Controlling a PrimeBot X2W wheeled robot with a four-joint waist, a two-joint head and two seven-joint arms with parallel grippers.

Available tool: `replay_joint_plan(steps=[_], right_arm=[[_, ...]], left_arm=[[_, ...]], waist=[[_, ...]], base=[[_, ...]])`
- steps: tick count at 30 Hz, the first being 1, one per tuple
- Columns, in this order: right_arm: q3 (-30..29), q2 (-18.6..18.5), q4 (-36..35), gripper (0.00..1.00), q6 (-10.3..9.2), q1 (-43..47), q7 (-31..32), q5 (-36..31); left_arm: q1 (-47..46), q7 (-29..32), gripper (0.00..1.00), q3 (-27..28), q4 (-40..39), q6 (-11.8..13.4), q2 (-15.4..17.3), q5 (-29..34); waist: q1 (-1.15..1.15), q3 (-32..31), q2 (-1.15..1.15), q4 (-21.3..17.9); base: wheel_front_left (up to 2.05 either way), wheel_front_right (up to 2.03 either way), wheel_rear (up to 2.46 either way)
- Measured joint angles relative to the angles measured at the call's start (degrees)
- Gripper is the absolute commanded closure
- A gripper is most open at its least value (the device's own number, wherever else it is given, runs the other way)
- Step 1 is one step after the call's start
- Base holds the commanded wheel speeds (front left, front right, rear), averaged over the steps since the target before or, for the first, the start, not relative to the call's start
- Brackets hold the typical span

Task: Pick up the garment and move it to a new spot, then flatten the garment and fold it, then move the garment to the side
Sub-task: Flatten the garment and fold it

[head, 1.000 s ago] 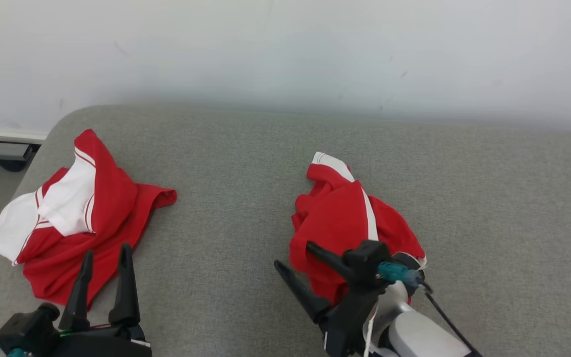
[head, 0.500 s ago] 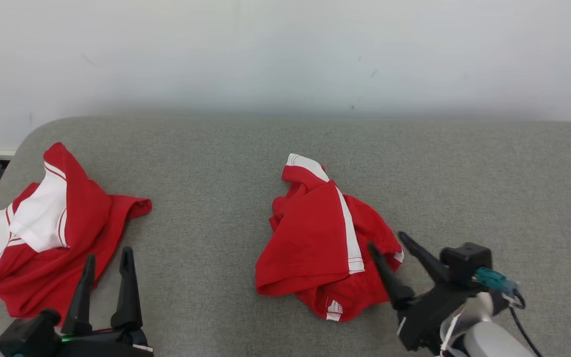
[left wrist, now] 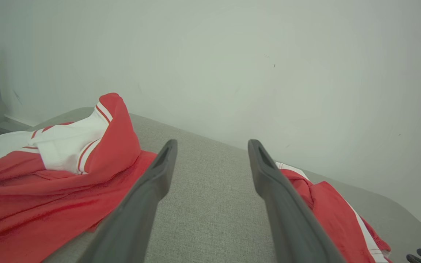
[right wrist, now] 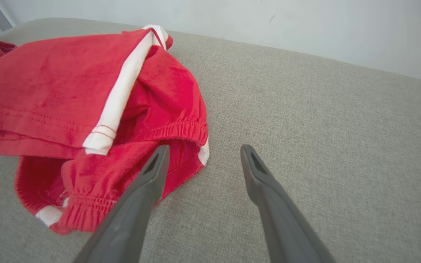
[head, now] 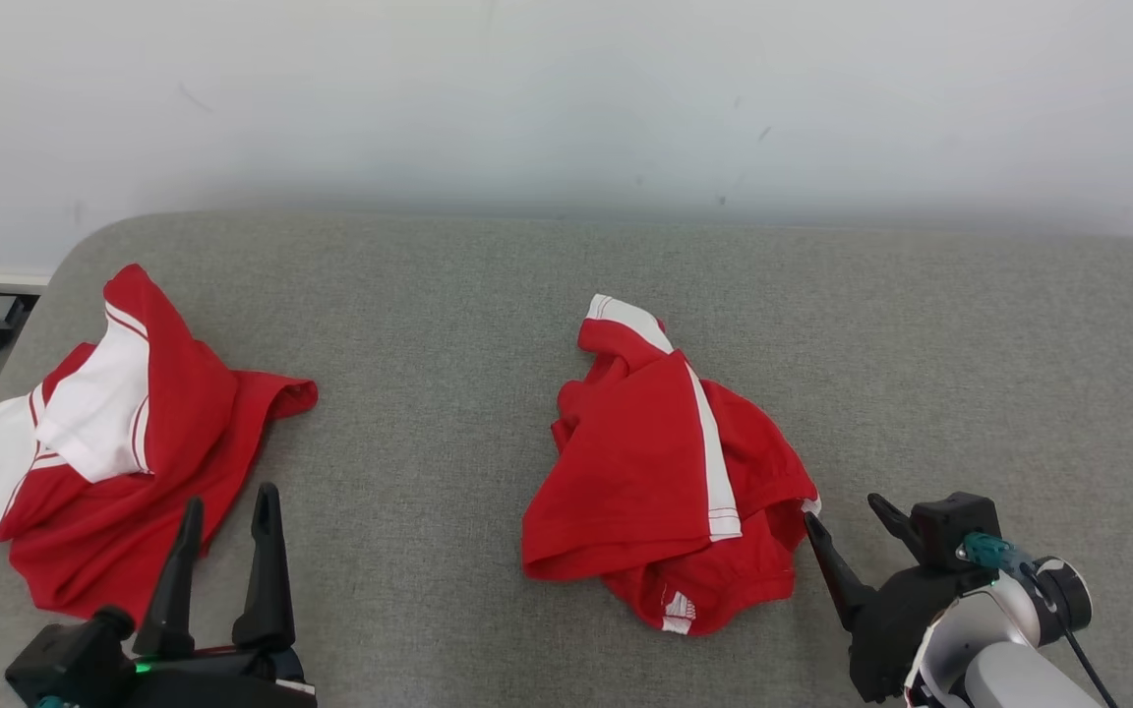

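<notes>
The garment [head: 660,477] is a pair of red shorts with a white side stripe, lying crumpled in the middle of the grey cushion [head: 448,324]. Its elastic waistband faces the front right. My right gripper [head: 842,511] stands open and empty just to the right of that waistband, not touching it. In the right wrist view the shorts [right wrist: 68,102] lie left of the right gripper [right wrist: 205,147], whose left finger overlaps the hem. My left gripper [head: 230,497] is open and empty at the front left; the left wrist view shows its spread fingers [left wrist: 212,143] over bare cushion.
A second red and white garment [head: 124,442] lies crumpled at the cushion's left end, partly over the edge, just left of my left gripper. A pale wall [head: 566,98] runs behind the cushion. Bare cushion stretches to the right of the shorts.
My right gripper, which was over the shorts, has drawn back to the right and down, clear of them. The shorts now lie spread wider. The head camera has shifted. The left gripper holds still.
</notes>
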Motion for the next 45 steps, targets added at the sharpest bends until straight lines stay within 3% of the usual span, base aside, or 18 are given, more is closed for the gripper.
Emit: replay_joint_plan(steps=[11, 12, 14, 15, 16, 17, 24, 30, 38, 42, 45], right_arm=[[1.61, 0.19, 5.88, 0.00, -0.08, -3.85, 2.47, -1.97], [1.66, 0.22, 6.36, 0.17, -0.24, -4.22, 2.50, -2.03], [1.69, 0.48, 7.70, 0.60, -0.35, -4.78, 2.52, -2.07], [1.78, 0.69, 8.02, 0.68, -0.49, -5.02, 2.53, -2.08], [1.78, 0.69, 8.02, 0.88, -0.49, -5.02, 2.53, -2.08], [1.91, 0.96, 8.36, 1.00, -0.49, -5.42, 2.53, -2.14], [2.58, 1.56, 10.20, 1.00, -0.48, -8.02, 2.16, -2.97], [3.83, 1.66, 8.73, 1.00, 0.27, -10.29, -2.12, -5.49], [7.10, 0.96, 1.15, 1.00, 3.13, -13.73, -8.43, -9.42], [11.23, 1.40, -4.05, 1.00, 6.64, -12.77, -10.73, -10.10], [13.80, 1.58, -6.30, 1.00, 7.68, -8.53, -11.15, -10.47]], left_arm=[[-0.95, 0.00, 0.00, 0.16, 0.19, -0.51, -0.26, 0.08], [-0.95, 0.00, 0.00, 0.27, 0.24, -0.51, -0.26, 0.08], [-0.95, 0.00, 0.00, 0.53, 0.46, -0.52, -0.26, 0.08], [-0.92, 0.00, 0.00, 0.67, 0.47, -0.52, -0.25, 0.08], [-0.92, 0.00, 0.00, 0.67, 0.47, -0.52, -0.25, 0.08], [-0.92, 0.00, 0.00, 0.86, 0.53, -0.52, -0.23, 0.08], [-0.93, 0.00, 0.00, 1.14, 1.13, -0.94, -0.22, 0.32], [-0.82, 0.00, 0.00, 1.72, 1.62, -0.94, -0.22, 0.40], [-0.62, 0.00, 0.00, 1.76, 1.69, -0.94, -0.37, 0.67], [-0.35, 0.00, 0.00, 1.83, 1.46, -0.93, -0.59, 1.01], [-0.02, 0.00, 0.00, 1.77, 1.42, -0.94, -0.65, 1.11]], waist=[[0.00, 0.63, 0.00, 1.88], [0.00, 0.71, 0.00, 2.07], [0.00, 0.93, 0.00, 2.60], [0.00, 1.01, 0.00, 2.74], [0.00, 1.01, 0.00, 2.74], [0.00, 1.09, 0.00, 2.87], [0.00, 1.31, 0.00, 3.25], [0.00, 0.36, 0.00, 2.77], [0.00, -1.61, 0.00, 1.32], [0.00, -2.23, 0.00, 0.48], [0.00, -2.54, 0.00, -0.06]], base=[[0.00, 0.00, 0.00], [0.00, 0.00, 0.00], [0.00, 0.00, 0.00], [0.00, 0.00, 0.00], [0.00, 0.00, 0.00], [0.00, 0.00, 0.00], [0.00, 0.00, 0.00], [0.00, 0.00, 0.00], [0.00, 0.00, 0.00], [0.00, 0.00, 0.00], [0.00, 0.00, 0.00]])
